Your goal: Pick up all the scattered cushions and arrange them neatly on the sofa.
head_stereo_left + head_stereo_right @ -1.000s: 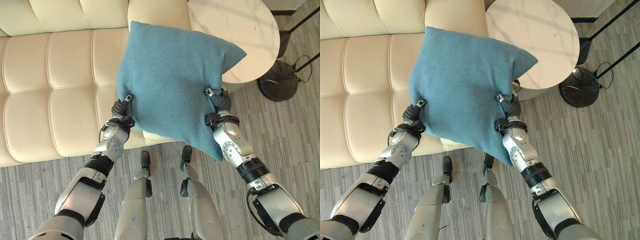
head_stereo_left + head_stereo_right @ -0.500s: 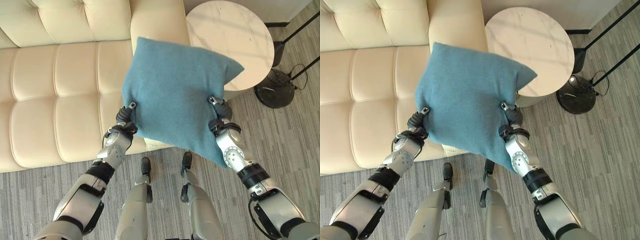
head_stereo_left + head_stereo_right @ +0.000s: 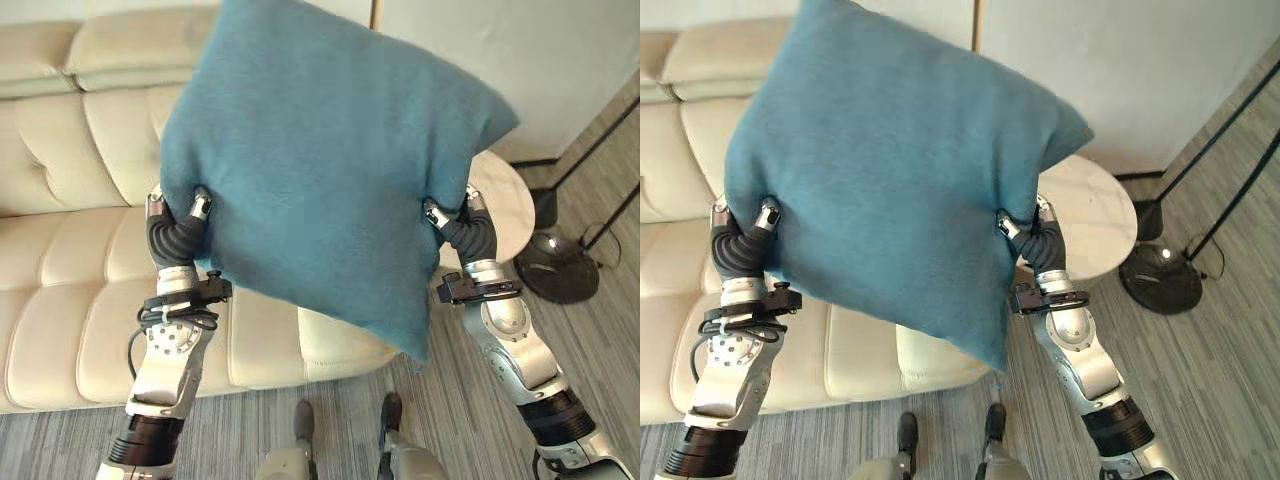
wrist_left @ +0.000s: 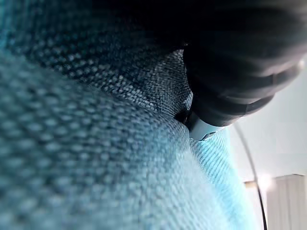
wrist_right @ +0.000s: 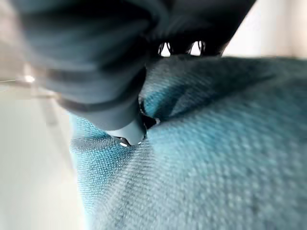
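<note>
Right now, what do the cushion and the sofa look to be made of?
Cushion: teal woven fabric, matte; the wrist views show a coarse, nubby weave, and it dents where both hands grip it. Sofa: cream leather or a leather look-alike, smooth with a soft sheen, with stitched panels; which of the two cannot be told.

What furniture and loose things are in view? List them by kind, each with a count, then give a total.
Cushion: 1, blue, held up between the left robot hand and the right robot hand
Sofa: 1, cream
Round table: 1, white top
Stands with dark bases: 2
Total: 5
</note>
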Robot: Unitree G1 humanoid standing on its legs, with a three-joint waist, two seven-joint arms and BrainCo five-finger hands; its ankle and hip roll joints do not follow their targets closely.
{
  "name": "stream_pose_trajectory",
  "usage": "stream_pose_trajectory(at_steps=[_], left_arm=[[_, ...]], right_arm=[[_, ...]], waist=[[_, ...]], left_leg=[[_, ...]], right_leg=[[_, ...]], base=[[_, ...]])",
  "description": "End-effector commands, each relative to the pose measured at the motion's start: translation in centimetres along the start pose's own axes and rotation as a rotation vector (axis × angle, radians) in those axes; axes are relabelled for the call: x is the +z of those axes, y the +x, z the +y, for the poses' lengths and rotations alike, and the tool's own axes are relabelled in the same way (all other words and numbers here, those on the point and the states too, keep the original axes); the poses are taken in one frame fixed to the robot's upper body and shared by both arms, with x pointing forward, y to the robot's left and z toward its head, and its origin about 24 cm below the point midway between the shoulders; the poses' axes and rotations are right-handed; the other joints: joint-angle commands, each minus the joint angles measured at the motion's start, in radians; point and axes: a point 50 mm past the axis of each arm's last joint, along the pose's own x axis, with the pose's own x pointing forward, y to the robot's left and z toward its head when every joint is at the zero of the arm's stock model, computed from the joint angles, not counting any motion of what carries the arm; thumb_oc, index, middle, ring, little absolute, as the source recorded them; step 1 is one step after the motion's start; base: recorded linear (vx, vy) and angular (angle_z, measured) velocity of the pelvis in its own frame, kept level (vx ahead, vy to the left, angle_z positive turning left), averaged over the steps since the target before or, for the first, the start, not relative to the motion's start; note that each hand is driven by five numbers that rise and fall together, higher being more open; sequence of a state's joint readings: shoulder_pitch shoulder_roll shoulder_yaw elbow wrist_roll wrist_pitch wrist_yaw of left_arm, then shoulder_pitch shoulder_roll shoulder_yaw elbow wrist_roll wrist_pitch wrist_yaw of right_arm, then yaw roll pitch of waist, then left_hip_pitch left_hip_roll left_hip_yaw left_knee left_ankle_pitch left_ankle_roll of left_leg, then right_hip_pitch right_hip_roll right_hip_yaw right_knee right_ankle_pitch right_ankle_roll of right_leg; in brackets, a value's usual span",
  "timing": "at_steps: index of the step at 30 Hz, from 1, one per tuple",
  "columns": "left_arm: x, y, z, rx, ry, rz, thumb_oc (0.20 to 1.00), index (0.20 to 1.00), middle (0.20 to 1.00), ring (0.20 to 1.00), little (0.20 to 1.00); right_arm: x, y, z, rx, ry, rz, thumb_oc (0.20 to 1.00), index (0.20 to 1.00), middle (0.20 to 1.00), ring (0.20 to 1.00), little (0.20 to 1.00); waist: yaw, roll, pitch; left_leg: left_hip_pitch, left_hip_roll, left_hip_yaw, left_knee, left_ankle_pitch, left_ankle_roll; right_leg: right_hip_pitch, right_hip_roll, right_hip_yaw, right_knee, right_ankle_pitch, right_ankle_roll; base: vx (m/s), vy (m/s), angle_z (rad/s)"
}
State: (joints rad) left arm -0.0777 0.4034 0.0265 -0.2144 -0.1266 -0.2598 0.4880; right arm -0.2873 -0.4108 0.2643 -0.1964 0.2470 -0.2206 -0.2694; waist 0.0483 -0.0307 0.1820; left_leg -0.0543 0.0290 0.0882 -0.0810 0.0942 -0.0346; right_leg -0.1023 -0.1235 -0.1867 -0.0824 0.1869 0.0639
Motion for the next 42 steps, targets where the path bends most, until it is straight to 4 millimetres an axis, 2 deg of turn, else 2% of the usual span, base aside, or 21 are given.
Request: stream_pose_trajectory(at_steps=[1,6,10,14,17,18,20,21,24,25,28,29,31,32,33,34,36,37,38,40,42], left_arm=[[3.9,0.3,-1.2,-0.015,0.057,-0.323,0.2,0.2,0.2,0.2,0.2],[3.8,-1.5,0.6,0.071,0.14,-0.341,0.2,0.2,0.2,0.2,0.2],[5.0,-3.2,1.5,0.142,0.135,-0.4,0.2,0.2,0.2,0.2,0.2],[5.9,-3.4,1.2,0.133,0.129,-0.445,0.2,0.2,0.2,0.2,0.2],[6.4,-2.9,0.4,0.113,0.101,-0.478,0.2,0.2,0.2,0.2,0.2],[6.7,-2.5,-0.2,0.103,0.077,-0.497,0.2,0.2,0.2,0.2,0.2],[7.0,-1.5,-1.9,0.058,0.028,-0.528,0.2,0.2,0.2,0.2,0.2],[6.9,-1.1,-2.7,0.019,0.022,-0.528,0.2,0.2,0.2,0.2,0.2],[6.8,-0.4,-3.1,-0.007,0.025,-0.524,0.2,0.2,0.2,0.2,0.2],[6.7,-0.3,-2.8,-0.01,0.03,-0.514,0.2,0.2,0.2,0.2,0.2],[6.7,-0.4,-2.2,0.007,0.024,-0.504,0.2,0.2,0.2,0.2,0.2],[6.6,-0.4,-2.2,0.017,0.027,-0.501,0.2,0.2,0.2,0.2,0.2],[6.6,-0.4,-2.3,0.011,0.028,-0.495,0.2,0.2,0.2,0.2,0.2],[6.6,-0.2,-2.6,-0.001,0.029,-0.497,0.2,0.2,0.2,0.2,0.2],[6.5,-0.2,-2.9,-0.018,0.033,-0.491,0.2,0.2,0.2,0.2,0.2],[6.4,-0.2,-3.1,-0.037,0.04,-0.485,0.2,0.2,0.2,0.2,0.2],[6.2,-0.3,-3.3,-0.069,0.046,-0.478,0.2,0.2,0.2,0.2,0.2],[6.3,-0.2,-3.6,-0.097,0.033,-0.482,0.2,0.2,0.2,0.2,0.2],[6.3,-0.2,-3.9,-0.111,0.002,-0.476,0.2,0.2,0.2,0.2,0.2],[6.2,-0.3,-4.1,-0.118,-0.017,-0.468,0.2,0.2,0.2,0.2,0.2],[5.7,-0.3,-4.1,-0.12,-0.002,-0.437,0.2,0.2,0.2,0.2,0.2]], right_arm=[[3.5,-0.3,2.6,0.055,-0.03,-0.288,0.2,0.2,0.2,0.2,0.2],[5.5,-1.2,3.5,0.004,-0.061,-0.435,0.2,0.2,0.2,0.2,0.2],[7.7,-1.9,5.2,-0.026,-0.066,-0.586,0.2,0.2,0.2,0.2,0.2],[8.2,-1.6,6.8,0.008,-0.091,-0.626,0.2,0.2,0.2,0.2,0.2],[8.3,-1.0,7.8,0.025,-0.109,-0.644,0.2,0.2,0.2,0.2,0.2],[8.5,-0.8,8.2,0.025,-0.117,-0.654,0.2,0.2,0.2,0.2,0.2],[8.1,-0.2,8.2,0.025,-0.178,-0.649,0.2,0.2,0.2,0.2,0.2],[7.8,0.1,8.0,0.02,-0.216,-0.643,0.2,0.2,0.2,0.2,0.2],[7.8,0.7,7.7,0.018,-0.228,-0.642,0.2,0.2,0.2,0.2,0.2],[8.0,0.9,7.6,0.013,-0.212,-0.643,0.2,0.2,0.2,0.2,0.2],[7.8,0.6,7.3,0.009,-0.179,-0.629,0.2,0.2,0.2,0.2,0.2],[7.7,0.5,7.1,0.012,-0.176,-0.628,0.2,0.2,0.2,0.2,0.2],[7.7,0.4,6.8,0.014,-0.175,-0.635,0.2,0.2,0.2,0.2,0.2],[7.7,0.5,6.4,0.002,-0.185,-0.638,0.2,0.2,0.2,0.2,0.2],[7.5,0.4,6.3,-0.001,-0.19,-0.627,0.2,0.2,0.2,0.2,0.2],[7.5,0.3,6.2,-0.002,-0.188,-0.623,0.2,0.2,0.2,0.2,0.2],[7.3,-0.1,5.9,-0.007,-0.194,-0.613,0.2,0.2,0.2,0.2,0.2],[7.1,-0.2,5.7,-0.014,-0.203,-0.609,0.2,0.2,0.2,0.2,0.2],[7.0,-0.2,5.4,-0.025,-0.216,-0.602,0.2,0.2,0.2,0.2,0.2],[6.8,-0.2,5.2,-0.032,-0.225,-0.592,0.2,0.2,0.2,0.2,0.2],[6.7,-0.3,5.0,-0.049,-0.223,-0.585,0.2,0.2,0.2,0.2,0.2]], waist=[[0.028,-0.013,-0.114],[0.064,-0.009,-0.137],[0.105,-0.014,-0.149],[0.138,-0.026,-0.155],[0.161,-0.033,-0.138],[0.164,-0.028,-0.118],[0.137,-0.02,-0.09],[0.122,-0.018,-0.093],[0.109,-0.03,-0.117],[0.122,-0.038,-0.127],[0.126,-0.041,-0.117],[0.121,-0.036,-0.091],[0.107,-0.022,-0.075],[0.076,-0.011,-0.054],[0.039,-0.018,-0.045],[0.027,-0.025,-0.047],[0.002,-0.036,-0.053],[-0.023,-0.038,-0.067],[-0.037,-0.035,-0.085],[-0.047,-0.031,-0.095],[-0.052,-0.015,-0.126]], left_leg=[[-0.003,0.019,-0.049,-0.005,-0.071,-0.031],[0.02,0.014,-0.065,-0.005,-0.078,-0.028],[0.027,0.006,-0.091,-0.001,-0.08,-0.022],[0.026,-0.009,-0.12,0.004,-0.082,-0.014],[0.022,-0.029,-0.164,0.013,-0.084,-0.001],[0.017,-0.034,-0.191,0.02,-0.08,0.006],[-0.024,-0.065,-0.277,0.048,-0.069,0.015],[-0.05,-0.079,-0.331,0.065,-0.057,0.011],[-0.076,-0.076,-0.401,0.073,-0.055,-0.01],[-0.085,-0.064,-0.396,0.077,-0.057,-0.019],[-0.107,-0.036,-0.414,0.103,-0.043,-0.046],[-0.138,-0.011,-0.438,0.117,-0.011,-0.077],[-0.164,0.017,-0.462,0.094,0.04,-0.105],[-0.211,0.044,-0.406,0.078,0.079,-0.11],[-0.219,0.071,-0.239,0.13,0.032,-0.056],[-0.212,0.078,-0.157,0.177,-0.008,-0.037],[-0.189,0.082,-0.024,0.276,-0.08,-0.021],[-0.141,0.091,0.088,0.347,-0.16,-0.016],[-0.088,0.09,0.142,0.344,-0.194,-0.02],[-0.052,0.082,0.147,0.307,-0.197,-0.023],[0.03,0.058,0.137,0.131,-0.158,-0.025]], right_leg=[[0.059,-0.044,-0.017,-0.001,-0.126,0.083],[0.091,-0.05,-0.034,-0.002,-0.137,0.086],[0.115,-0.063,-0.061,0.001,-0.145,0.091],[0.126,-0.074,-0.085,0.01,-0.15,0.096],[0.12,-0.094,-0.115,0.082,-0.176,0.094],[0.106,-0.097,-0.107,0.136,-0.186,0.09],[0.071,-0.069,0.045,0.231,-0.227,0.091],[0.074,-0.047,0.155,0.262,-0.242,0.088],[0.129,-0.032,0.248,0.215,-0.282,0.067],[0.157,-0.038,0.215,0.158,-0.289,0.065],[0.187,-0.003,0.206,0.103,-0.31,0.042],[0.184,0.038,0.21,0.098,-0.323,0.019],[0.177,0.081,0.184,0.091,-0.326,-0.002],[0.164,0.101,0.153,0.09,-0.325,-0.01],[0.141,0.094,0.115,0.099,-0.312,-0.012],[0.138,0.083,0.088,0.096,-0.31,-0.011],[0.134,0.064,0.033,0.088,-0.297,-0.015],[0.134,0.052,-0.031,0.078,-0.292,-0.02],[0.142,0.041,-0.086,0.061,-0.283,-0.02],[0.152,0.04,-0.106,0.05,-0.277,-0.015],[0.159,0.047,-0.132,0.031,-0.258,-0.003]], base=[[0.09,0.021,0.13],[0.04,0.028,0.08],[0.02,0.049,0.21],[-0.01,0.06,0.32],[-0.04,0.067,0.43],[-0.11,0.003,0.56],[-0.13,-0.027,1.31],[-0.03,-0.097,1.49],[0.0,-0.274,1.45],[-0.07,-0.424,0.59],[-0.12,-0.361,0.0],[-0.25,-0.448,0.03],[-0.31,-0.404,0.44],[-0.49,-0.338,0.39],[-0.48,-0.281,0.54],[-0.34,-0.174,1.41],[-0.19,-0.135,1.93],[-0.16,-0.11,1.28],[-0.09,-0.067,1.4],[0.03,0.021,2.27],[0.07,0.123,1.01]])
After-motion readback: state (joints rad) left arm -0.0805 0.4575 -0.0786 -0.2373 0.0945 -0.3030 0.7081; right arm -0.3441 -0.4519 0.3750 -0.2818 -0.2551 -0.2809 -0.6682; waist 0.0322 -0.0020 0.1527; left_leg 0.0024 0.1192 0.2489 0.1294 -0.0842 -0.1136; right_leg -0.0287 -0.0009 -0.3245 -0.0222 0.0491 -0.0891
